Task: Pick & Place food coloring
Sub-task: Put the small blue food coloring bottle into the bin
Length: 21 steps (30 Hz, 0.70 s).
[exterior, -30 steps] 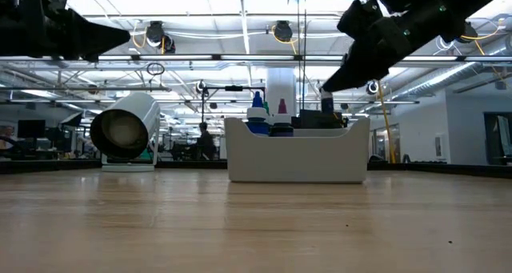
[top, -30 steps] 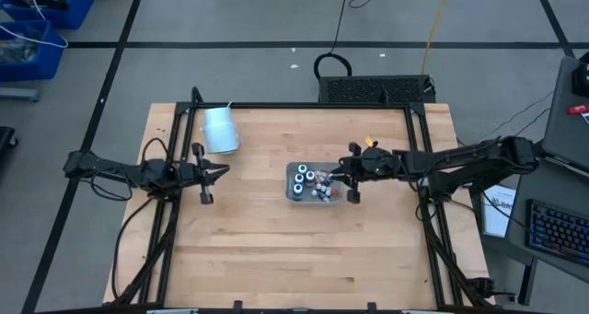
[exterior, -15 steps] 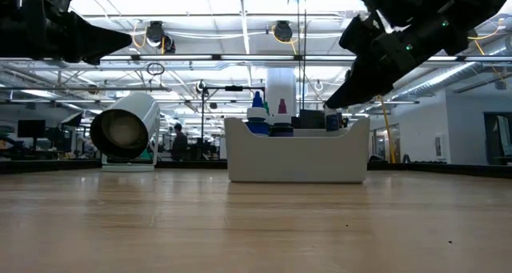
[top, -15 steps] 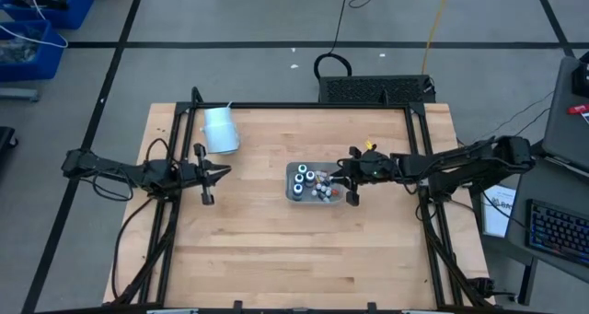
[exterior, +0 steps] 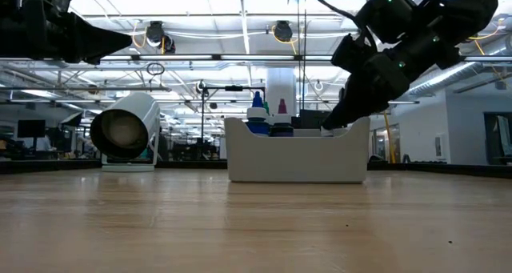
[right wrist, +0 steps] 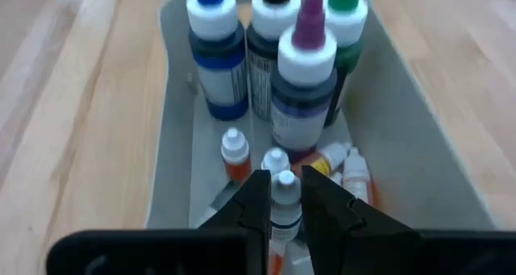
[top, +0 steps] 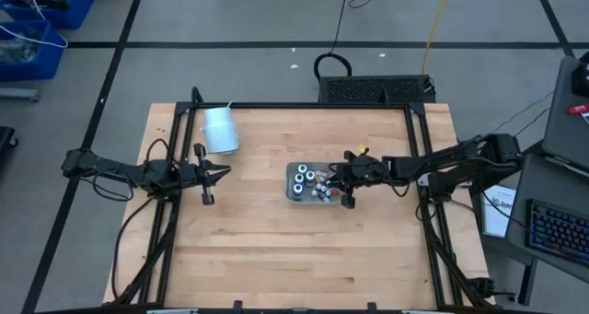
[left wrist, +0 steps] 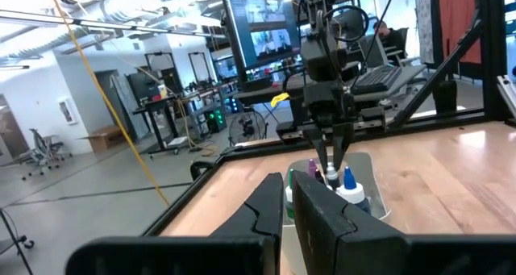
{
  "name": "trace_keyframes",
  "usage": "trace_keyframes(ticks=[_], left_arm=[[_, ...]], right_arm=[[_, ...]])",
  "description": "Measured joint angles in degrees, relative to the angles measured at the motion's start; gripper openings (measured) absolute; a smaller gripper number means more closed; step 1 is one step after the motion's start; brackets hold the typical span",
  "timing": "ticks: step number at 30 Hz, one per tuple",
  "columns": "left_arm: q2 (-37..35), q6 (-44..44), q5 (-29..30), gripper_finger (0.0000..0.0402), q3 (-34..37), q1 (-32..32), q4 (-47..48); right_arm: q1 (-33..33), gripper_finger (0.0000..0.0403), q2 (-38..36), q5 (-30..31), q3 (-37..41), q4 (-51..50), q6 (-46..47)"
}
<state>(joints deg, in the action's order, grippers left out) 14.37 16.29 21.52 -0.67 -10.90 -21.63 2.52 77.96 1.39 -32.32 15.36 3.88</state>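
Your right gripper (right wrist: 284, 206), nearest in its wrist view, has dropped into the grey-white rectangular plastic tray (right wrist: 173, 114), fingers nearly shut around a small whitish food coloring bottle (right wrist: 284, 196). Beyond stand four larger dark white-capped bottles (right wrist: 303, 89). You look ready to let the small bottle go. Your left gripper (top: 210, 175), nearly shut and empty, waits well apart, near the pale cylindrical cup (top: 221, 129).

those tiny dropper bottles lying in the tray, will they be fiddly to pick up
Probably. The small bottles are round and narrow, so one could slip or twist between the fingers of the right gripper. They lie loosely jumbled in the tray beside the tall bottles, so lifting one may nudge neighbours. They look light.
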Motion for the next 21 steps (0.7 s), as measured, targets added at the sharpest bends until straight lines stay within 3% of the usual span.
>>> trace_keyframes(ticks=[21], left_arm=[[0.0,-1.8,0.0,0.0037,0.0,0.0,0.1]], right_arm=[[0.0,0.0041,1.4,1.7,-0.1,-0.4,0.0]])
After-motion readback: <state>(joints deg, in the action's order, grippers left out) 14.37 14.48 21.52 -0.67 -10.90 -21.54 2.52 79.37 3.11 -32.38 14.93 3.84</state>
